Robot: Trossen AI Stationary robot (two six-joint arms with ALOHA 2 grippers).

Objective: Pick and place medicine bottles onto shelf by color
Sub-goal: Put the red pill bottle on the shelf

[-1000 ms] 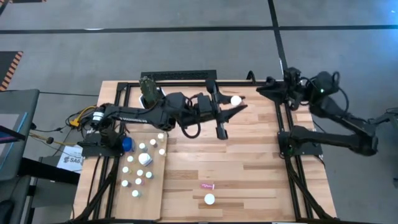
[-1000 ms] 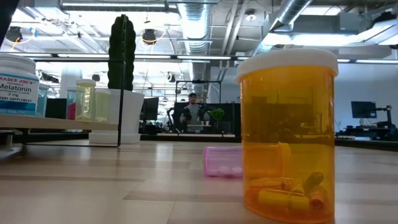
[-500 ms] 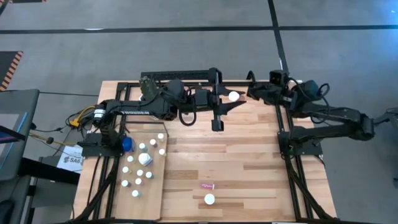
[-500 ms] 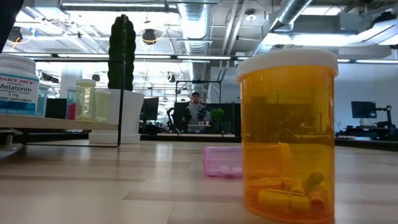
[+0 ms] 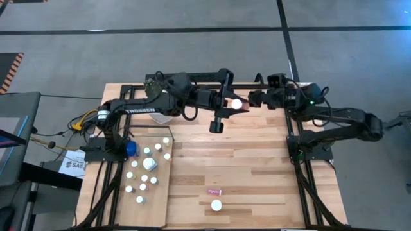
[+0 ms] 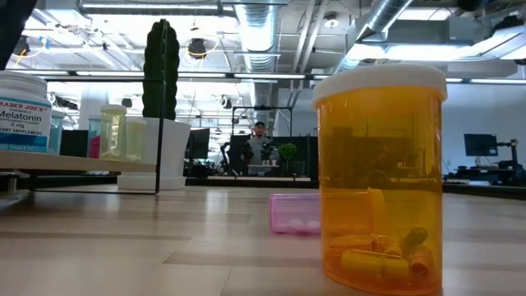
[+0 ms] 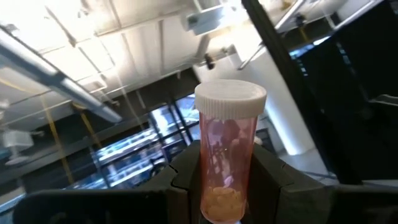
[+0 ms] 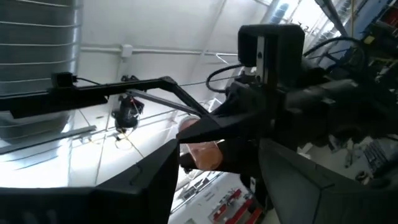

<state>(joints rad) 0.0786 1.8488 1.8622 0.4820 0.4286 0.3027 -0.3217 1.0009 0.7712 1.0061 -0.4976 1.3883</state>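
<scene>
Now the left gripper [image 5: 234, 104], jaws clamped on a pink bottle [image 5: 237, 103], is lifting toward the frame's upper middle, while the right gripper [image 5: 255, 99], jaws spread, is closing in for a likely handover, far from the shelf [image 5: 160, 192] at lower left.

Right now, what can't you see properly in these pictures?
- Bottles on the shelf: high view shows only tiny white caps, so body colors are unreadable.
- Right gripper: its fingers merge with the dark arm in the high view.
- Pink bottle in the left gripper: its bottom is cut off by the left wrist view's edge.
- Low view: a near orange bottle hides the table behind.
</scene>
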